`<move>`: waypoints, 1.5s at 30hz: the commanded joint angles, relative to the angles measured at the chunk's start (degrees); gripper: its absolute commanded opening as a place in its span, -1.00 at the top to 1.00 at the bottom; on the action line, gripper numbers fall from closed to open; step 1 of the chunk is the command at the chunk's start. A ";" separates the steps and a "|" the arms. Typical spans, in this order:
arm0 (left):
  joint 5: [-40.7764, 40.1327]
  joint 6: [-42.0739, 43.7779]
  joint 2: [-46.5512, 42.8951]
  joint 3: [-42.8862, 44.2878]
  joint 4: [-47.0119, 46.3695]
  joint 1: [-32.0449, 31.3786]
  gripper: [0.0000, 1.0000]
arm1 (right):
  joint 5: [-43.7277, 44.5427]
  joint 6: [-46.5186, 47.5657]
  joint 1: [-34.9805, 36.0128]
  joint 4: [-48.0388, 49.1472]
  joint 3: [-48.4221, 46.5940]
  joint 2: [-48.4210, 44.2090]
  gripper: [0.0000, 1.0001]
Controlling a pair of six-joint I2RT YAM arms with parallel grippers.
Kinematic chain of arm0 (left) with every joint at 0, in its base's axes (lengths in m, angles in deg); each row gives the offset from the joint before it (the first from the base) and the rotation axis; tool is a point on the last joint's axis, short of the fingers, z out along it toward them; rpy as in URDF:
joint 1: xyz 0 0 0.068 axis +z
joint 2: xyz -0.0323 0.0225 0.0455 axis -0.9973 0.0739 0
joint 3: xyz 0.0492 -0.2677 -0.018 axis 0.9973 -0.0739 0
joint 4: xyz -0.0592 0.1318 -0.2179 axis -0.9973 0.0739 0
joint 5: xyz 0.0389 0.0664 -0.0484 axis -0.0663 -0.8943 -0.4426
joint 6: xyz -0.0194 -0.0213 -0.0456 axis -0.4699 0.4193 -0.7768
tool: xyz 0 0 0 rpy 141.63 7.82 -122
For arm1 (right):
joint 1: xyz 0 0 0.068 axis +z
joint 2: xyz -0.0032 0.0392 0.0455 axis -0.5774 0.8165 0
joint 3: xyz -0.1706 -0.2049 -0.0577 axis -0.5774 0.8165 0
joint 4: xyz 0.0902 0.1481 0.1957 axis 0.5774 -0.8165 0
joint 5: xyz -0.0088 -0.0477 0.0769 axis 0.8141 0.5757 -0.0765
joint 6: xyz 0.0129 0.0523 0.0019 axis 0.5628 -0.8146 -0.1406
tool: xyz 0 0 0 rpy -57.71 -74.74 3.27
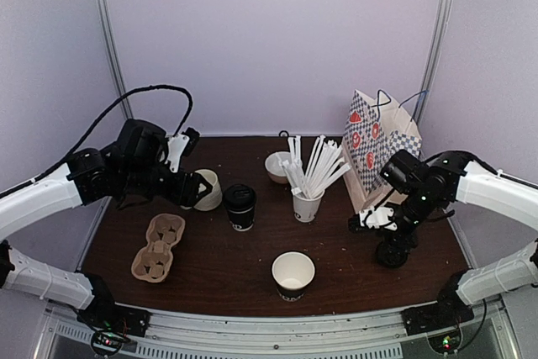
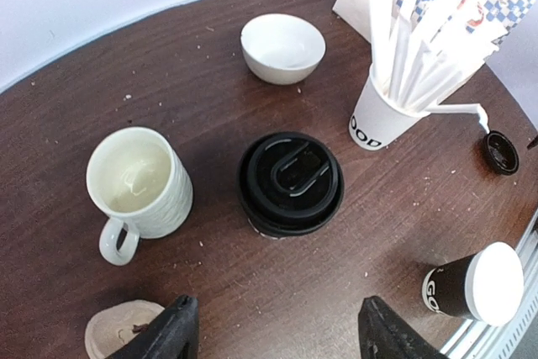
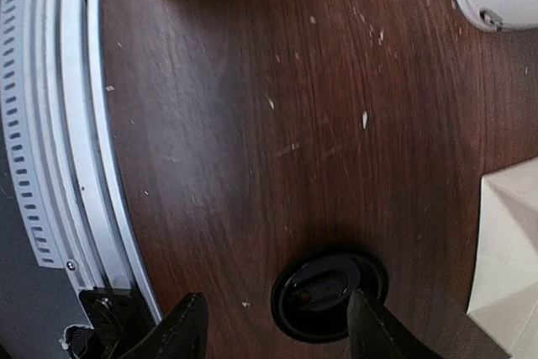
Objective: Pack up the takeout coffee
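From above, the left gripper (image 1: 192,189) hangs at centre left beside a cream mug (image 1: 210,191). The lidded cup (image 1: 239,206) stands just right of the mug, and the open cup (image 1: 292,275) stands at lower centre on the brown table (image 1: 227,266). A cardboard cup carrier (image 1: 158,247) lies at lower left. At right, the right gripper (image 1: 388,237) points down over a loose lid (image 1: 392,256), below a checkered paper bag (image 1: 378,145). In the left wrist view, the left gripper (image 2: 277,338) is spread wide and holds nothing; the lidded cup (image 2: 290,182) sits mid-frame above the gap, the mug (image 2: 139,187) to its left, a white bowl (image 2: 282,46) above, a stirrer cup (image 2: 378,119) at upper right, and the open cup (image 2: 475,285) at lower right. In the right wrist view, the right gripper (image 3: 273,329) stands wide apart, and the loose lid (image 3: 329,293) lies flat on the table between the fingers, nearer the right-hand one.
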 commanded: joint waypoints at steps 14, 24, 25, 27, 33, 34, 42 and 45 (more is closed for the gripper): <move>-0.52 0.36 -1.94 -1.41 -5.14 0.40 -0.37 | 14.70 4.64 -2.66 6.73 14.42 0.15 -0.07; -1.92 0.29 -4.79 -3.46 -4.33 0.39 -0.37 | 16.53 4.37 -2.66 10.65 15.79 6.53 -0.01; -2.01 0.29 -4.86 -3.54 -4.28 0.39 -0.37 | 16.97 4.15 -2.66 11.19 16.00 7.10 0.00; -2.03 0.36 -5.21 -3.63 -4.22 0.41 -0.37 | 17.77 3.82 -2.66 12.24 16.29 8.20 0.05; -2.38 0.38 -5.50 -4.46 -4.30 0.39 -0.38 | 19.46 3.24 -2.66 13.75 16.83 10.06 0.25; -2.32 0.38 -5.47 -4.51 -4.30 0.39 -0.38 | 19.47 3.18 -2.66 13.77 16.82 10.08 0.30; 0.03 2.72 -5.08 -4.59 -7.35 0.39 -0.38 | 14.49 0.11 -2.67 6.92 12.54 6.06 0.74; 2.61 5.53 -4.47 -3.48 -9.68 0.35 -0.38 | 8.79 -1.67 -2.66 1.58 7.97 3.18 0.77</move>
